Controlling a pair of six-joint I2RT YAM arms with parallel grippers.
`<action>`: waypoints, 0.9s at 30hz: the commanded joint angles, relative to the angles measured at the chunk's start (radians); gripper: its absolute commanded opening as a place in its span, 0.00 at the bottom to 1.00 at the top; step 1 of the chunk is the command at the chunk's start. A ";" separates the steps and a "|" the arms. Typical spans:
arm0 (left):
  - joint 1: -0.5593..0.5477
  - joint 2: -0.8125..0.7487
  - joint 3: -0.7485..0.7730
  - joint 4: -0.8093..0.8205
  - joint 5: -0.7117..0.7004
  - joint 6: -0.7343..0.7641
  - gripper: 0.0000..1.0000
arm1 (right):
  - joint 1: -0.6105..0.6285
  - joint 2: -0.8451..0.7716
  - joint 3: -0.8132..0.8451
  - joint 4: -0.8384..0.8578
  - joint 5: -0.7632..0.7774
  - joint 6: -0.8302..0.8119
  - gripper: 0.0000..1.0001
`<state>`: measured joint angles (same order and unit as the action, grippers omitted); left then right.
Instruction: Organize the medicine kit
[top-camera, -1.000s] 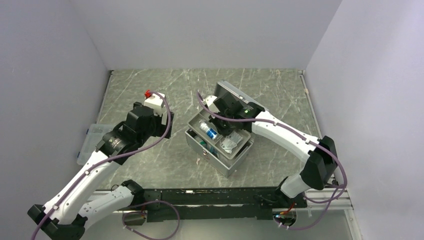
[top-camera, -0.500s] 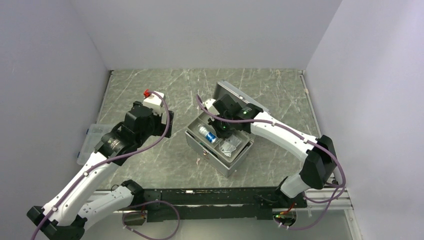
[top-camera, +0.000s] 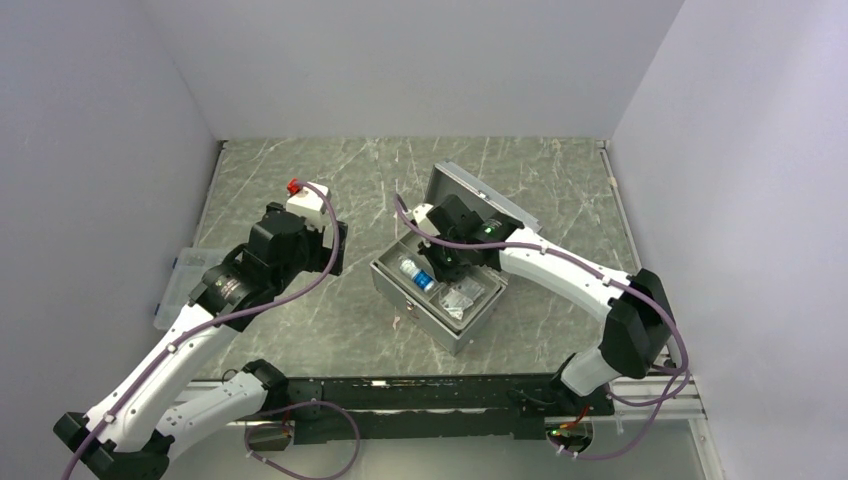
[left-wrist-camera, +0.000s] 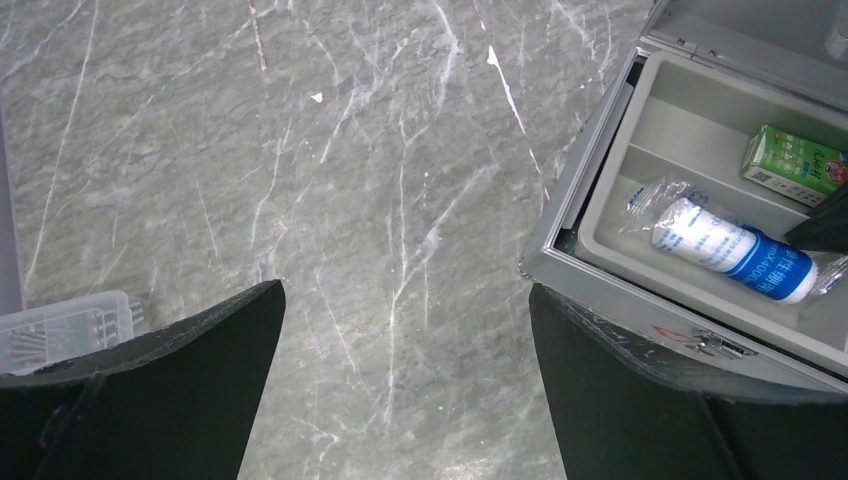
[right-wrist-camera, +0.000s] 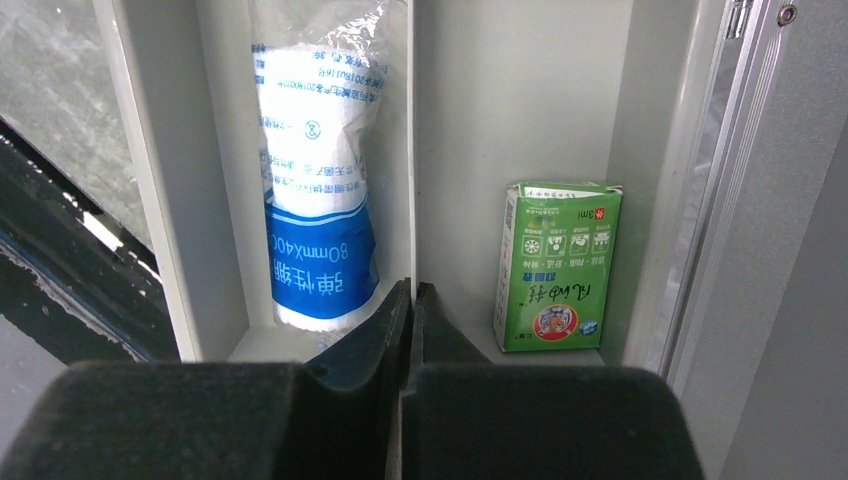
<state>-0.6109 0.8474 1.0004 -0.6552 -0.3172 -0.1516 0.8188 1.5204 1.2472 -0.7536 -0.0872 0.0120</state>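
The right gripper (right-wrist-camera: 408, 296) has its fingers pressed together on the middle divider of the tray (right-wrist-camera: 520, 100), tips pointing down into it. Left of that divider lies a wrapped bandage roll (right-wrist-camera: 312, 200), white with a blue band; right of it a small green box (right-wrist-camera: 556, 266) rests against the tray's wall. The tray sits in the open top of the kit (top-camera: 420, 312), which stands right of centre on the table (top-camera: 300, 330) with its lid (top-camera: 470, 195) raised at the far side. The left gripper (left-wrist-camera: 402, 300) hangs spread wide and empty over bare marble, with the kit's corner near its right finger. A clear box (left-wrist-camera: 60, 330) lies at the table's left edge
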 joint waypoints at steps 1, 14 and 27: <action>0.001 -0.012 -0.003 0.029 0.008 -0.001 1.00 | 0.003 -0.015 -0.021 0.041 -0.016 0.030 0.00; 0.000 -0.014 -0.003 0.028 0.004 0.000 1.00 | 0.011 0.054 0.024 0.047 0.010 0.017 0.00; 0.001 -0.018 -0.004 0.028 0.008 -0.002 1.00 | 0.030 0.113 -0.052 0.105 0.055 0.052 0.00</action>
<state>-0.6109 0.8459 1.0004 -0.6552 -0.3119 -0.1516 0.8349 1.5929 1.2285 -0.7147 -0.0589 0.0414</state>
